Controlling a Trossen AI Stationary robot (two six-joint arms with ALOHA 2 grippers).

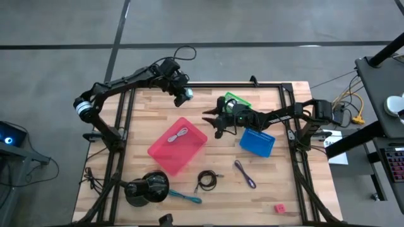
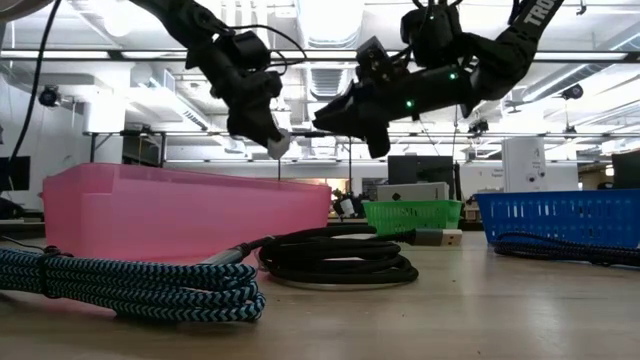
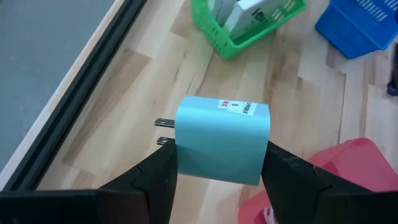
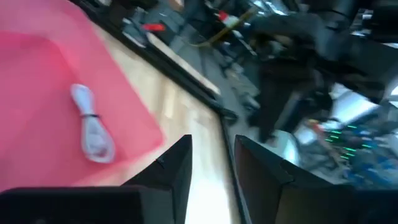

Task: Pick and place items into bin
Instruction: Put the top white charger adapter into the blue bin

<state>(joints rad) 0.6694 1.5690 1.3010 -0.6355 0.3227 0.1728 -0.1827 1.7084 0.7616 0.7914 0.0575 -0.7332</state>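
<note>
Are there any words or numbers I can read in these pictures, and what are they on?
None can be read for sure.
Sticker on the light-blue charger held by the left gripper: small print and a red mark, too small to read.
White box in the green basket: dark letters, cut off and blurred.
Right arm's white lettering: cut off.

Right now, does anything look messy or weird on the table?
Nothing looks spilled or broken. Some items just lie loose on the wood: a black cord, a purple cord, a teal cord and a small red block. The left hand holds a light-blue charger in the air.
</note>
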